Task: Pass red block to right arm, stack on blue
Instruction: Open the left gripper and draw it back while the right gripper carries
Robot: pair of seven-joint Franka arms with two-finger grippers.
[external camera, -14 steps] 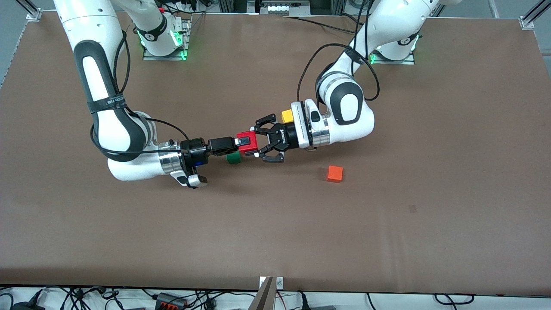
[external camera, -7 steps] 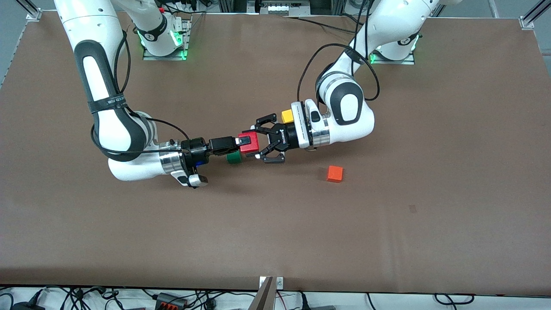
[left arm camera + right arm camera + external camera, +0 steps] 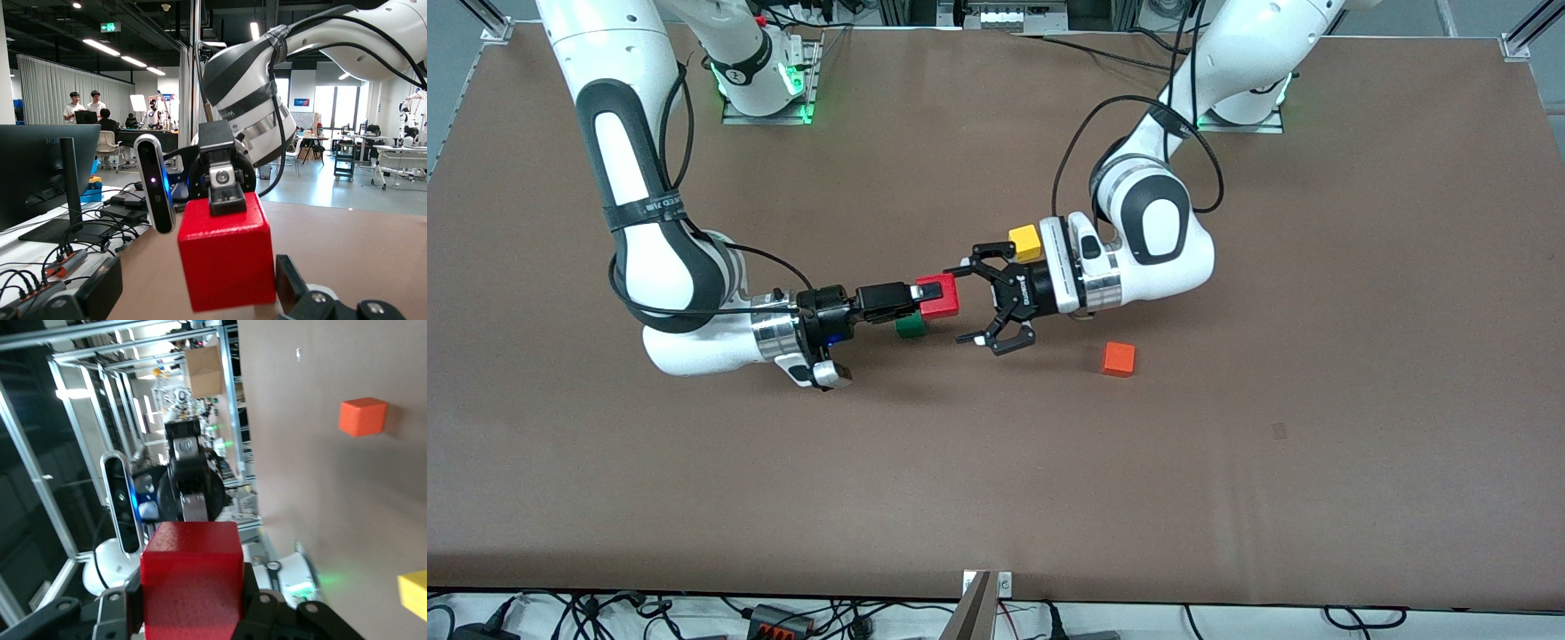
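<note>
The red block (image 3: 940,296) is up in the air, held by the slim black fingers of my right gripper (image 3: 927,299), which is shut on it over the green cube (image 3: 910,327). It shows in the right wrist view (image 3: 192,580) between my right gripper's fingers (image 3: 192,603). My left gripper (image 3: 969,303) is open, its claw tips just clear of the block. In the left wrist view the block (image 3: 227,250) sits apart from the spread pads of my left gripper (image 3: 198,300). The blue cube (image 3: 834,339) is mostly hidden under my right wrist.
A yellow cube (image 3: 1025,241) lies beside my left wrist, farther from the front camera. An orange cube (image 3: 1118,358) lies nearer the front camera, toward the left arm's end. Both show in the right wrist view, orange (image 3: 362,417) and yellow (image 3: 413,593).
My left gripper has drawn back from the red block toward its own end of the table and stands clear of it. The block stays in my right gripper, which has hardly moved.
</note>
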